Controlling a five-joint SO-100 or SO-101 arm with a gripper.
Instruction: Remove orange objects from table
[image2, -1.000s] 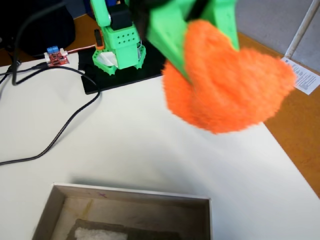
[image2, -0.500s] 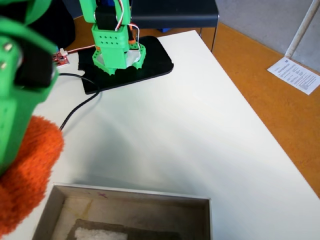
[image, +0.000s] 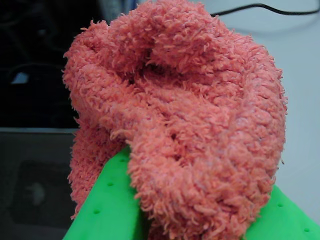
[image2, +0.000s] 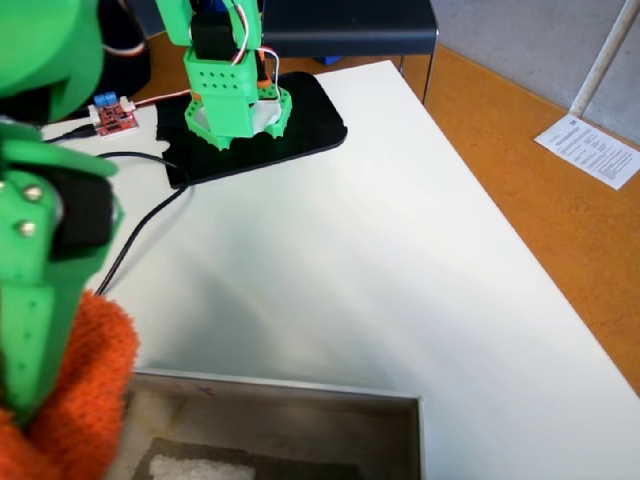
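Observation: the bright orange fuzzy knitted lump (image2: 85, 390) sits at the lower left edge of the fixed view, clamped by the green plastic two-finger gripper (image: 192, 220). The wrist view shows both green fingers (image: 107, 210) pressed into the pile from either side, so the pincer is pinching the lump; the fabric bulges above them in a dimpled fold.

Change noted: a second ago the lump hung high over the right part of the large white matte tabletop (image2: 400, 260). Half a second ago it had swung across to the left edge of the view. Now it is lower and further toward the near side, at the left rim of the grey metal tray (image2: 300, 398). Whether it overhangs the tray interior or hangs just outside the rim cannot be told; the arm covers that corner.

Other items: the black base plate (image2: 315, 120) and the small red circuit board (image2: 113, 118) lie well apart from the lump and appear undisturbed; the black cable runs right up to the lump in the fixed view and has shifted slightly.

Assessment: the lump is off the table surface and the carry looks nearly complete. What remains, in my judgement, is centring over the tray and release. Risk: a release at the rim could drop the lump back onto the table.
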